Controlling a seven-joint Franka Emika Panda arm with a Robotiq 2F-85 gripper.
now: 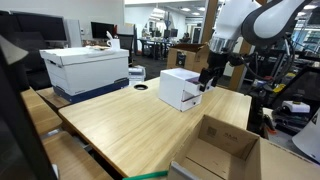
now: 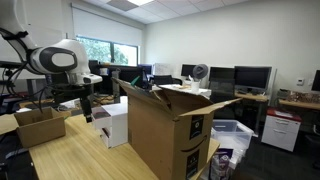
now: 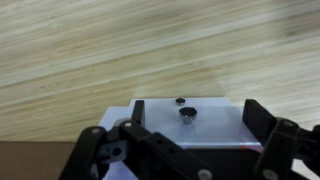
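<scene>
Nearest in an exterior view, an open brown cardboard box (image 1: 228, 148) stands on the pale wooden table (image 1: 120, 125). Beyond it, mid-table, the white rectangular carton (image 1: 178, 90) sits flat on its base with two small dark round pieces (image 3: 187, 113) on its front. The gripper (image 1: 206, 84) hovers right at the carton's front, jaws spread wide and holding nothing. Any descent, I judge, should be centred and square to the carton's edges. Its long axis seems to run near to far, though this is hard to tell. Farther left stands a large white-and-blue lidded box (image 1: 88, 68).
</scene>
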